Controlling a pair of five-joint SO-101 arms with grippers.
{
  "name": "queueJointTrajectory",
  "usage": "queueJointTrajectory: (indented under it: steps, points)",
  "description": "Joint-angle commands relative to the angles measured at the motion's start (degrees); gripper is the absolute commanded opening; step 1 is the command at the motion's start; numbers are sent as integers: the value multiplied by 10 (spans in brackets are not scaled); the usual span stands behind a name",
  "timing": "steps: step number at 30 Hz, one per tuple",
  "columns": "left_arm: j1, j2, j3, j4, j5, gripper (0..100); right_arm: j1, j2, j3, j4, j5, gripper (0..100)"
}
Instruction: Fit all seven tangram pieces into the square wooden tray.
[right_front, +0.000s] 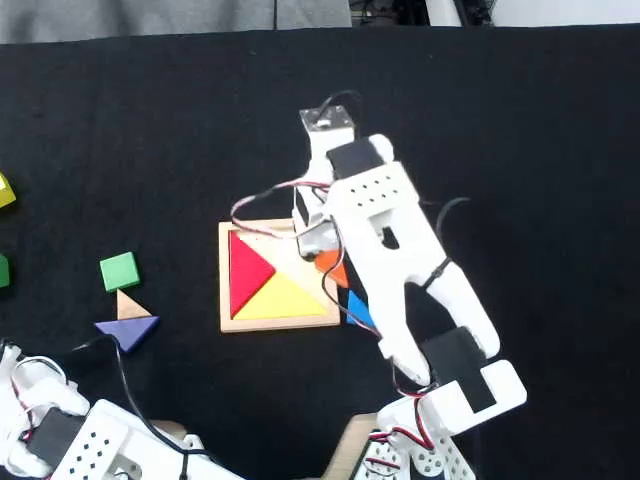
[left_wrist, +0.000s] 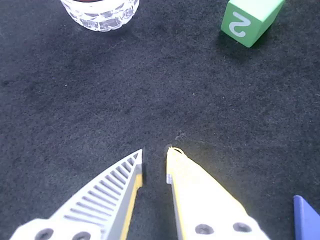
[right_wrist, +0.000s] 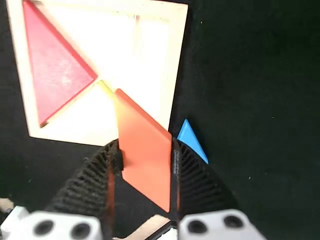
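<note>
Orange parallelogram (right_wrist: 142, 132) is hanging clamped between the right gripper's (right_wrist: 145, 152) fingers over the wooden tray's (right_wrist: 178, 60) right edge; the left gripper (left_wrist: 155, 156) is hovering near-left, slightly parted, empty.

Large triangle (right_front: 248, 272) and second triangle (right_front: 280, 298) lie in the tray (right_front: 280, 323) (touching); small triangle (right_front: 360, 312) just right of it.

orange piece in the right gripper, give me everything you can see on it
Orange piece: flat parallelogram, matte, likely painted wood. Clamped by two opposite edges between the right gripper's black fingers. Its far corner reaches over the tray's rim, ending near the red triangle's tip; contact with the tray is unclear.
</note>
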Motion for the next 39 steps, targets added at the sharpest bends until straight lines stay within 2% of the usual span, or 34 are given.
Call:
queueJointTrajectory:
  steps: [1, 19, 30, 33, 39]
  points:
    - [9, -5, 9, 4, 3, 95, 11, -30, 28, -47, 9, 11]
    - [11, -5, 9, 4, 3, 95, 10, -26, 175, -236, 4, 11]
    - [11, -5, 9, 4, 3, 95, 8, -26, 182, -242, -30, 11]
    - [11, -5, 9, 4, 3, 95, -6, -25, 184, -241, -76, 11]
    - [11, -5, 9, 4, 3, 95, -37, -25, 192, -248, -85, 11]
